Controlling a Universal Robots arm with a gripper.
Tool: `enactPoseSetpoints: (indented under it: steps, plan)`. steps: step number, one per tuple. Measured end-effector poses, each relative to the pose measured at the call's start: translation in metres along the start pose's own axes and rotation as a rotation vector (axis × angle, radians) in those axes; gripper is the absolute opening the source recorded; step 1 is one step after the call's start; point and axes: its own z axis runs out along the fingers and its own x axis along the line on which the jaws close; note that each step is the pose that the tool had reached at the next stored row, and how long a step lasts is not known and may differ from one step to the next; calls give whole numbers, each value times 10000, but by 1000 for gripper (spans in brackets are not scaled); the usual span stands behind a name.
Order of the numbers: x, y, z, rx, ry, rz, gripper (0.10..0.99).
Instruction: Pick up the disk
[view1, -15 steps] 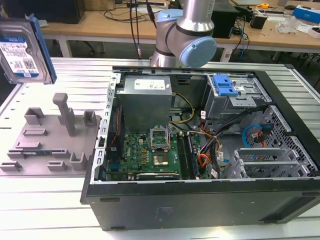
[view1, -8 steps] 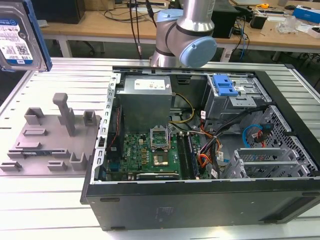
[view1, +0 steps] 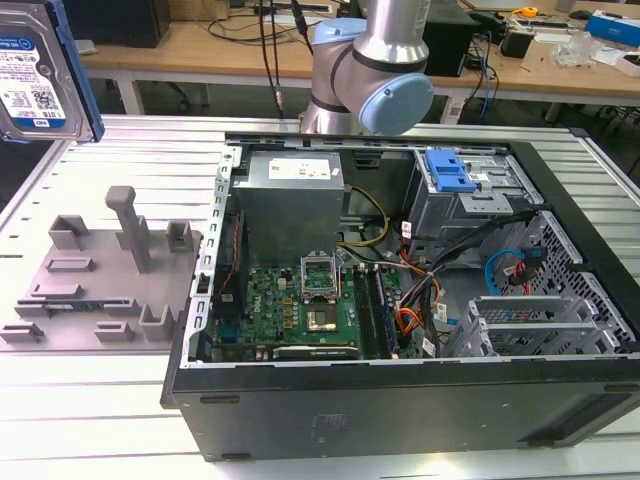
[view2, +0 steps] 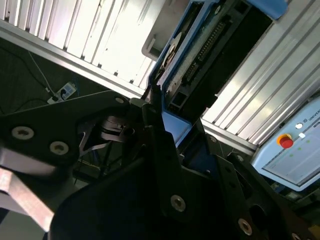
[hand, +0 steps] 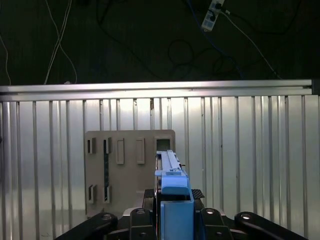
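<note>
The disk (view1: 35, 75), silver with a white-and-blue label and blue side rails, hangs in the air at the exterior view's far left, well above the grey slotted tray (view1: 110, 270). In the first wrist view I see the disk (hand: 170, 162) edge-on, its blue rail between my black fingers, and my gripper (hand: 173, 202) is shut on it. The tray (hand: 125, 170) lies far below on the ribbed table. In the second wrist view the disk (view2: 210, 55) juts out from the gripper (view2: 167, 117), showing its underside and connector edge.
An open computer case (view1: 400, 300) lies on the slatted metal table (view1: 90, 420), with a blue plastic bracket (view1: 448, 170) on its drive cage. The arm's base (view1: 370, 70) stands behind it. A control pendant (view2: 286, 142) and floor cables (hand: 210, 20) lie past the table's edge.
</note>
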Motion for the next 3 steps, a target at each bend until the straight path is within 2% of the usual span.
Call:
enactPoseSetpoints:
  steps: [3]
  plan:
    - [0, 0, 0, 0, 0, 0, 365]
